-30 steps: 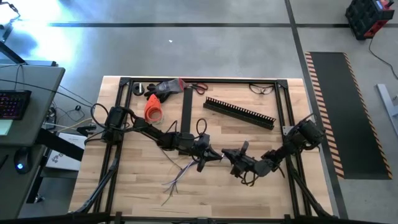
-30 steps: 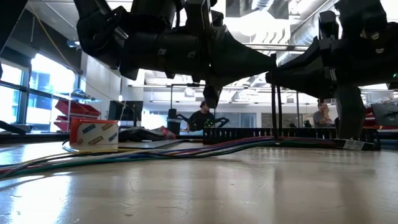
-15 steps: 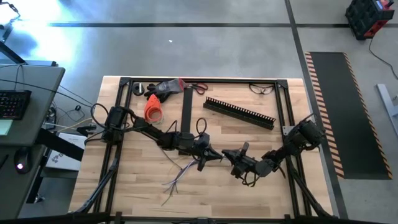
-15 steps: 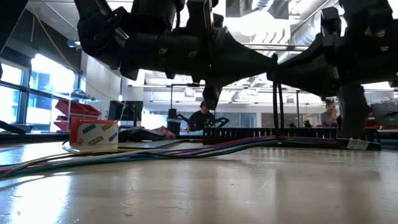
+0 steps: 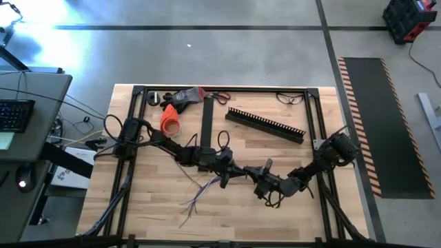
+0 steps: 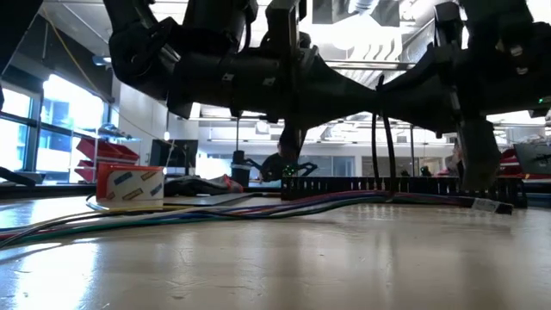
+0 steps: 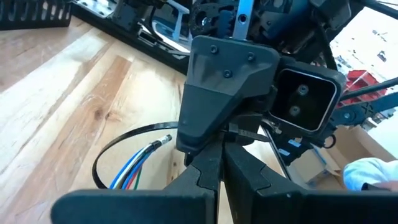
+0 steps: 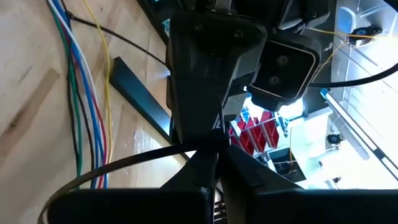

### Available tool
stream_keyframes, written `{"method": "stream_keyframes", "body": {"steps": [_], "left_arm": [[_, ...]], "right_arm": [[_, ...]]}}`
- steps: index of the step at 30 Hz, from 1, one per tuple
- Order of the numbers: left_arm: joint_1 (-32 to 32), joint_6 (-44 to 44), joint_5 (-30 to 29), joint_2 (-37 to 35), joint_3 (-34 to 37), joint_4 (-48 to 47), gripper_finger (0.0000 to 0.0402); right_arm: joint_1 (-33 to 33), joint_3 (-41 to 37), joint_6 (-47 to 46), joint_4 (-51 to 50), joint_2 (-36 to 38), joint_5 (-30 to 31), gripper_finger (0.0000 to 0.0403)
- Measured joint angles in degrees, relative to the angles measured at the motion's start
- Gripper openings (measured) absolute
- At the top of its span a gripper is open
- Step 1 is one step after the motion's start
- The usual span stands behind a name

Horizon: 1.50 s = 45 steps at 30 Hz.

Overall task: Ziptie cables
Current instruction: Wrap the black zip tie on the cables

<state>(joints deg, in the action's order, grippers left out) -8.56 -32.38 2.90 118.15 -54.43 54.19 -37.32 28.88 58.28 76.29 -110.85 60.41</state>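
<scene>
Two dark arms are reaching inward over the wooden table (image 5: 145, 207), meeting nose to nose near its middle. The left gripper (image 5: 231, 172) is stretching out low from the left edge, its arm bent at the elbow, and the right gripper (image 5: 255, 178) is coming in from the right edge with its wrist folded back toward the centre. In each wrist view the arm's own fingers are pressing together on a thin black zip tie (image 7: 124, 140), whose strap is curving out in a loop over the wood; the two grippers are almost touching.

The cables (image 5: 196, 196) are lying on the table just toward the near edge from the left gripper, their free ends splaying toward the near left corner. The left wrist view shows blue, white and green strands inside the loop of the strap.

An orange object (image 5: 169, 122) is sitting near the far left corner. No readable writing is showing on any surface.
</scene>
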Motion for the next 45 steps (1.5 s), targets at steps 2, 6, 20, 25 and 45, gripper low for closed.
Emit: {"method": "stream_keyframes", "body": {"steps": [2, 6, 20, 25, 45], "left_arm": [[0.0, 0.1, 0.0, 0.0, 0.0, -0.2, 0.0], [0.0, 1.5, 0.0, 0.1, 0.1, -0.9, 0.0], [-1.2, 19.2, -3.1, 0.0, 0.2, -13.4, 0.0038], [-1.5, 29.4, -14.4, 0.5, 0.2, -13.9, 0.0075], [1.8, 35.5, 0.2, 15.4, -5.3, 16.0, 0.0098]], "right_arm": [[-0.4, 0.0, 0.0, -0.1, 0.0, 0.3, 0.0], [-0.3, 0.0, -2.9, -2.5, 0.0, 0.4, 0.0], [0.1, 0.2, -10.4, -4.0, 0.1, -1.8, 0.0], [0.3, 0.2, -12.0, -4.1, 0.1, -3.6, 0.0], [1.0, 0.1, -12.9, -1.1, 0.1, -4.8, 0.0]]}}
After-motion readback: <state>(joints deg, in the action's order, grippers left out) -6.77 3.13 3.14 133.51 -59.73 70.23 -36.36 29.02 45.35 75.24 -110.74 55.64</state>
